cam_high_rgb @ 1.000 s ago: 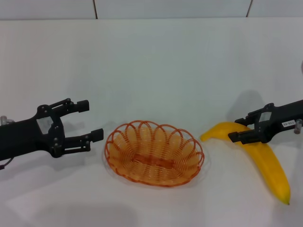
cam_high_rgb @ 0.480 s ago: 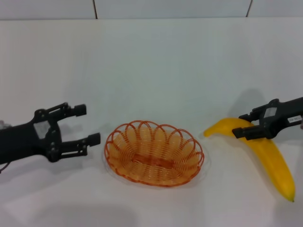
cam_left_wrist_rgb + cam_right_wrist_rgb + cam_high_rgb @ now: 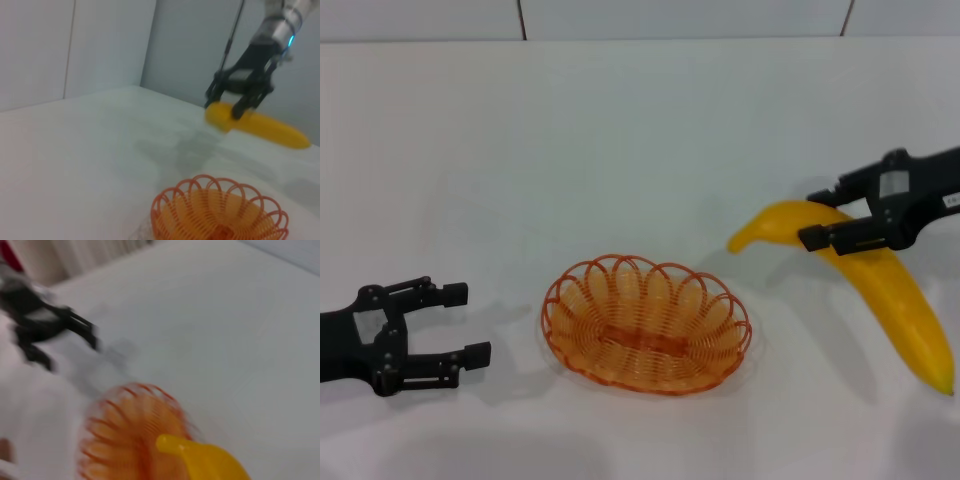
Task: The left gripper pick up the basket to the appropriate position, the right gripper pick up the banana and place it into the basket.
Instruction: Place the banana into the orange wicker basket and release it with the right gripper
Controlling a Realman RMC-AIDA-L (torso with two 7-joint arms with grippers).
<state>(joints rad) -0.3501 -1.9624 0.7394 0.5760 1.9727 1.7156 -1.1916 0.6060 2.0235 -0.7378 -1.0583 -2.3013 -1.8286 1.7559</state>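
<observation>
The shallow oval orange wire basket (image 3: pixel 647 322) with its looped, scalloped rim sits flat on the plain white table (image 3: pixel 640 150), near the table's front middle in the head view. Nothing lies inside it; its flat base shows through the wire.

The right gripper (image 3: pixel 830 214) is at about three o'clock from the basket, raised above the table, and its black fingers are clamped across the large, smooth, curved yellow banana (image 3: pixel 860 286) close to its upper end. The banana hangs tilted, one tip pointing toward the basket and the other slanting down toward five o'clock, and its grey shadow lies on the table under it. In the left wrist view the same gripper (image 3: pixel 240 102) shows farther off, pinching the banana (image 3: pixel 255 127) clear above the table, beyond the basket (image 3: pixel 220 212). The right wrist view shows the banana's end (image 3: pixel 200 460) over the near side of the basket (image 3: pixel 132 432).

The left gripper (image 3: pixel 460 323) is at about nine o'clock from the basket, low over the table and well apart from the rim, with its two fingers spread and nothing between them.

Between the banana and the basket there is only bare white table. Pale wall panels (image 3: pixel 680 18) stand along the far edge at twelve o'clock.
</observation>
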